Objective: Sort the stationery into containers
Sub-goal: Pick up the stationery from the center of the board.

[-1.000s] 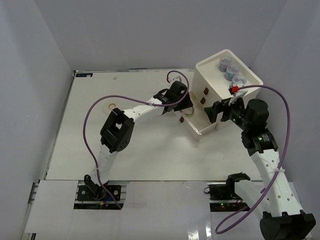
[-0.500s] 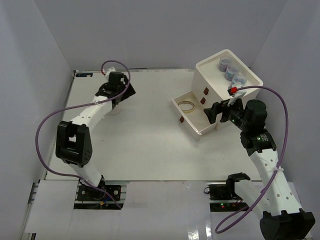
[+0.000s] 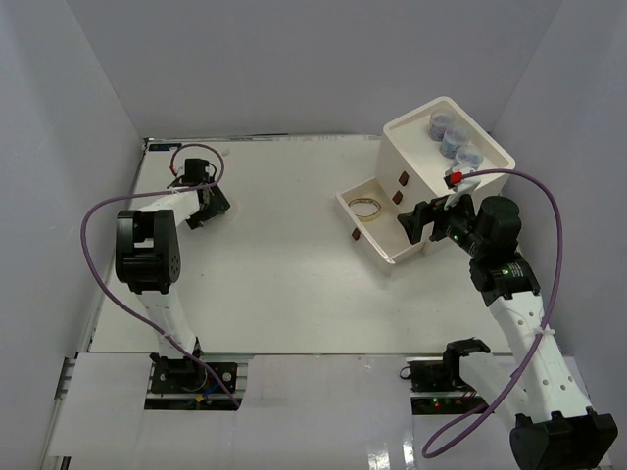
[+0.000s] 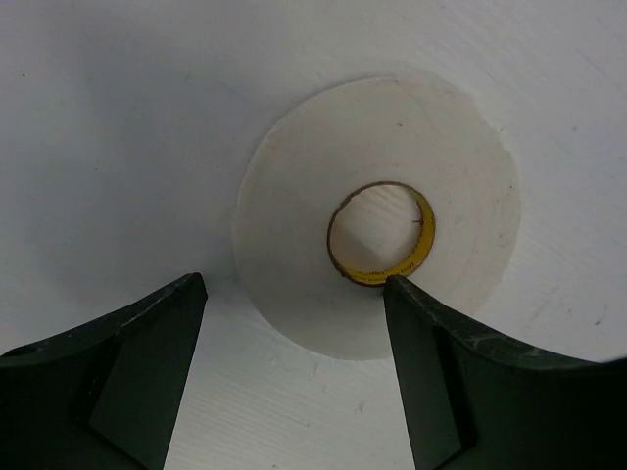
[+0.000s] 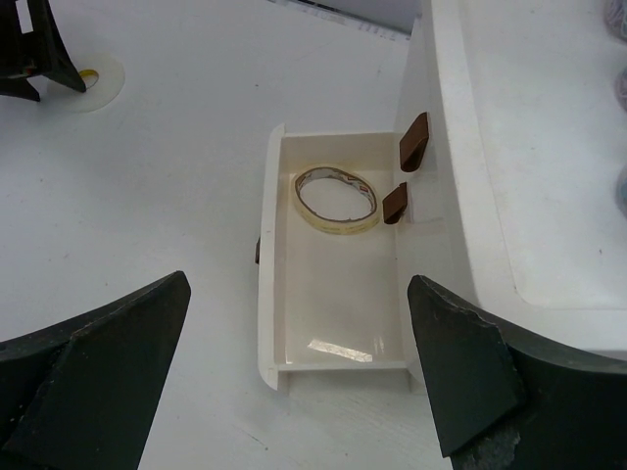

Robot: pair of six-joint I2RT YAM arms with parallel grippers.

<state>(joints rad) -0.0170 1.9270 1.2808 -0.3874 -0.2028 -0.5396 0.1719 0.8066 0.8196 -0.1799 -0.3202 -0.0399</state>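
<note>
One white tape ring (image 4: 284, 225) lying flat, hole facing up, yellow-brown core, left gripper (image 4: 294, 294) and right gripper (image 5: 299, 284) gaping, holding nothing.

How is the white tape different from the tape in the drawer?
The white tape is wide with a small hole; the drawer tape is a thin yellowish ring with a big hole. The white tape lies on the table, the drawer tape in the open drawer. Both lie flat.
</note>
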